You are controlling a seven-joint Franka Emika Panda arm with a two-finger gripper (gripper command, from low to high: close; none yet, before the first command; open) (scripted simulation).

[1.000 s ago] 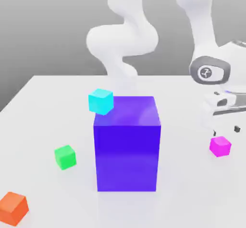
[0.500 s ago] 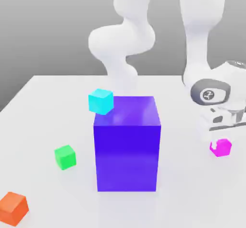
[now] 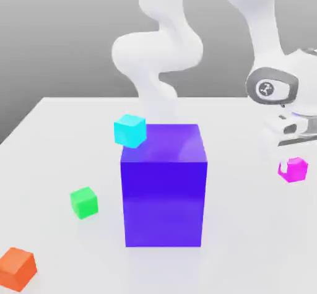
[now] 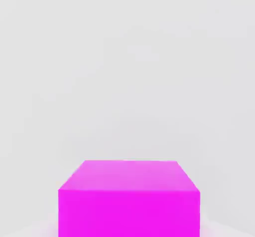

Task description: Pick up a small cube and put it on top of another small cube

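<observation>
The small magenta-pink cube (image 3: 293,169) hangs a little above the white table at the exterior view's right, just under the white hand. My gripper (image 3: 291,159) is shut on it from above. In the hand view the same magenta cube (image 4: 128,198) sits close to the camera with bare table behind it. The small green cube (image 3: 83,202) rests on the table at the exterior view's left, far from the gripper, on the other side of the big block.
A tall purple-blue block (image 3: 163,184) stands mid-table between the two cubes. A small cyan cube (image 3: 130,130) shows at its upper left corner. A small orange cube (image 3: 17,268) lies at the front left corner of the table (image 3: 247,249).
The hand came down onto the magenta cube and closed on it. It has now risen slightly and shifted right, carrying the cube off the table.
</observation>
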